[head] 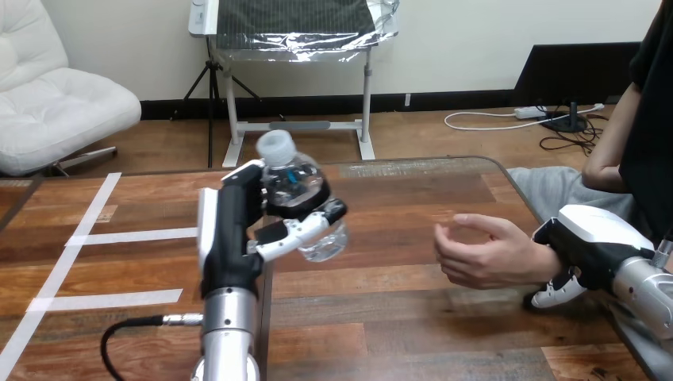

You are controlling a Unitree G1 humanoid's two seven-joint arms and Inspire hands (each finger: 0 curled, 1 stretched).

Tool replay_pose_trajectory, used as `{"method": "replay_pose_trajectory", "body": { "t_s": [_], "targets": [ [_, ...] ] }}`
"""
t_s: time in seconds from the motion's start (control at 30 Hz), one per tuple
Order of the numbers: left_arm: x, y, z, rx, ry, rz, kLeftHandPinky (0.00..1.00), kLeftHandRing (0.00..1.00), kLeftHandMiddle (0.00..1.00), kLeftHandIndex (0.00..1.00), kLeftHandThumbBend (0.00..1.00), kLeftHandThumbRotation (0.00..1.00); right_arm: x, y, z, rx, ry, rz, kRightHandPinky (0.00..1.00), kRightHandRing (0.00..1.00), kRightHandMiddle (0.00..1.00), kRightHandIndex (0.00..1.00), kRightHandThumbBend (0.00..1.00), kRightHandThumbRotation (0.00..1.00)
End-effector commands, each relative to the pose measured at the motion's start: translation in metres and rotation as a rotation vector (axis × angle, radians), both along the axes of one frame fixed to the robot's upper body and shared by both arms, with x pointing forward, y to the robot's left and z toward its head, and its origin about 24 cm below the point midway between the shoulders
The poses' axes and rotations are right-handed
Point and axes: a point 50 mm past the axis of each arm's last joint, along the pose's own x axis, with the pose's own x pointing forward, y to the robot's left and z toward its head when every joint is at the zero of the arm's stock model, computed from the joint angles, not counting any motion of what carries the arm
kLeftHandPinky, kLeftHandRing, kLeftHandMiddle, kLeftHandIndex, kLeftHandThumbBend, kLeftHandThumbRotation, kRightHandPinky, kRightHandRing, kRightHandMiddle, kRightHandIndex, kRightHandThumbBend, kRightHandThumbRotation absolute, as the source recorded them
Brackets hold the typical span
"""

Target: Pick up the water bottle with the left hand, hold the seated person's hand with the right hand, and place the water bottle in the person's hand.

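The bottle (295, 181) is held clear of the counter (413, 325), tilted with its cap up and to the left. It is clamped in the left robot hand (238, 230), whose fingers (305, 230) are curled round its middle. The person's hand (480, 254) is offered at the right above the counter, loosely cupped and opening toward the bottle, well apart from it. The right robot hand (591, 238) is closed on the person's wrist, with its shell seen above the wrist and a finger curled below it.

The pick-up and the hold are judged to be done, so the hand-over is the step in hand. For the next move, the bottle must be carried rightward across the counter and lowered into the cupped palm. The wrist should be kept steady meanwhile. The left grip should be released only once the person's fingers are seen to close on the bottle.
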Motion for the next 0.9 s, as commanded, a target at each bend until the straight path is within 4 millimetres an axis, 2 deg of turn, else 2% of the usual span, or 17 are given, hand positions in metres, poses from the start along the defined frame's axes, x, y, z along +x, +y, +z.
{"method": "replay_pose_trajectory", "body": {
  "t_s": [0.0, 0.87],
  "targets": [
    [0.012, -0.024, 0.039, -0.06, -0.143, -0.055, 0.4, 0.41, 0.43, 0.47, 0.68, 0.0, 0.008, 0.008, 0.016, 0.051, -0.097, 0.025, 0.25, 0.31, 0.4, 0.43, 0.69, 0.0],
    [0.013, -0.051, 0.047, -0.077, -0.157, -0.156, 0.42, 0.4, 0.42, 0.46, 0.69, 0.0, 0.008, 0.013, 0.025, 0.061, -0.146, 0.052, 0.22, 0.28, 0.37, 0.41, 0.74, 0.0]
  ]
}}
